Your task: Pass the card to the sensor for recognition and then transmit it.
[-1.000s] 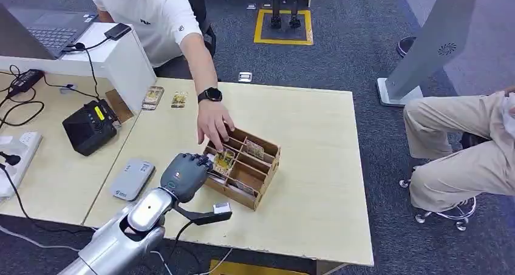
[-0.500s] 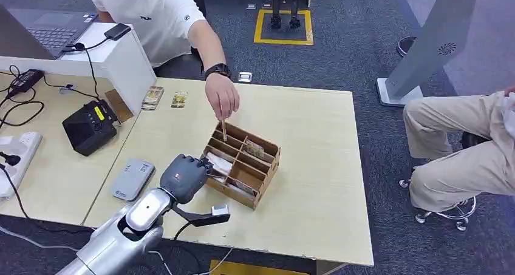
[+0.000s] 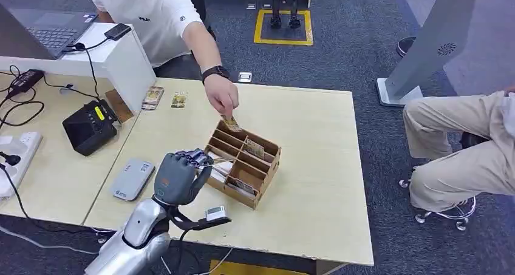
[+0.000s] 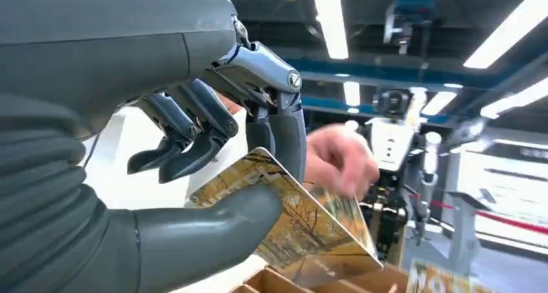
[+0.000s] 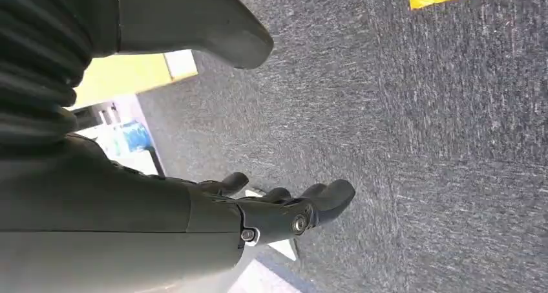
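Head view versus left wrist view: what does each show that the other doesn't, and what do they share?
Head view alone: the table, the grey sensor lying flat beside the left hand, a black device, a laptop, and two cards at the table's far edge.

Left wrist view alone: the card pinched between thumb and fingers, its printed face visible, and ceiling lights.

Both: the left hand, its card, the wooden organiser, and a person's hand holding another card above it.
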